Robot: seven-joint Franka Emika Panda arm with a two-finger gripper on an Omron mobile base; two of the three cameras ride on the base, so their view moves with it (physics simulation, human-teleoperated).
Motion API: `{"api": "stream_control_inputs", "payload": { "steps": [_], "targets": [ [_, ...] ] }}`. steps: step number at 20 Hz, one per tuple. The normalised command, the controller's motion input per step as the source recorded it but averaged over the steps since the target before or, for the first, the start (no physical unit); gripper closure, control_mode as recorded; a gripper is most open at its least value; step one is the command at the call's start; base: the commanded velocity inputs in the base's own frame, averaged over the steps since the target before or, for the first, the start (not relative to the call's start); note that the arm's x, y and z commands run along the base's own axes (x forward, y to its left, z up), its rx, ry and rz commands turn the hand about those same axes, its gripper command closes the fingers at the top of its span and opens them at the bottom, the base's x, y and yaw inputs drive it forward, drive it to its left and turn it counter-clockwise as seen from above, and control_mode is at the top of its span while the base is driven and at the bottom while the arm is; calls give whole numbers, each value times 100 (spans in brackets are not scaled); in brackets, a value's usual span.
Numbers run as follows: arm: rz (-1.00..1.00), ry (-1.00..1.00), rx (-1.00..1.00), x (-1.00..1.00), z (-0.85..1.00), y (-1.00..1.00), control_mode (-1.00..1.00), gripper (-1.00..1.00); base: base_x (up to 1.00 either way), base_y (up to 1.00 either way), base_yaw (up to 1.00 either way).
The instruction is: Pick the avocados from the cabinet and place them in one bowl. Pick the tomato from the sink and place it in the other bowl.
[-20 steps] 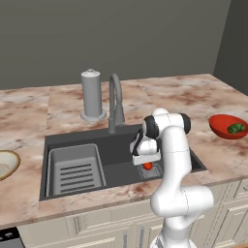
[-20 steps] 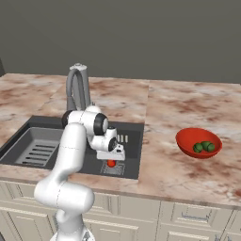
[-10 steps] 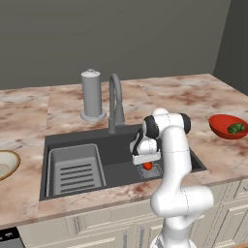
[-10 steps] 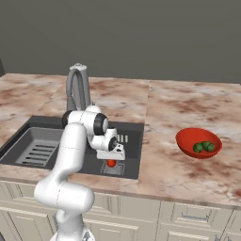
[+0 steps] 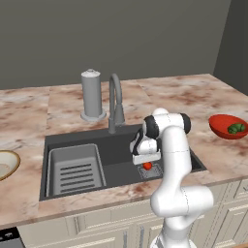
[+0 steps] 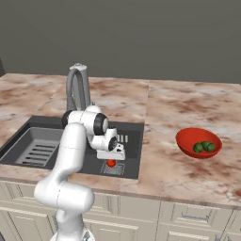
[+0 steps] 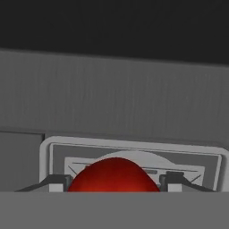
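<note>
The tomato (image 5: 147, 166) (image 6: 111, 163) (image 7: 114, 176) rests on the square drain at the right end of the sink (image 5: 116, 150) (image 6: 132, 141). My gripper (image 5: 147, 163) (image 6: 111, 161) (image 7: 115, 181) reaches down into the basin, one finger against each side of the tomato, shut on it. Both avocados (image 5: 236, 128) (image 6: 204, 147) lie in the red bowl (image 5: 220, 125) (image 6: 188, 141) on the counter to the right. The cream bowl (image 5: 7, 167) with its tan rim sits at the far left counter edge. The cabinet is below the counter.
A curved grey faucet (image 5: 115, 101) (image 6: 75, 89) rises behind the sink, with a grey canister (image 5: 92, 94) beside it. A ribbed rack (image 5: 77, 169) (image 6: 33, 148) takes up the basin's left half. Marble counter stretches between sink and red bowl.
The fingers are still around the tomato. The arm and the tomato stay where they were.
</note>
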Motion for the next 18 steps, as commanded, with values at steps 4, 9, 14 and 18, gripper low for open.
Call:
{"api": "stream_control_inputs", "payload": {
  "steps": [4, 9, 14, 18],
  "targets": [
    [0, 0, 0, 1, 0, 0, -100, 100, 0, 0, 0],
    [0, -5, 0, -16, 17, 0, -100, 100, 0, 0, 0],
    [0, -1, 1, -20, 58, 0, -100, 100, 0, 0, 0],
    [0, -1, 0, -26, 59, -11, -100, 100, 0, 0, 0]
  ]
}}
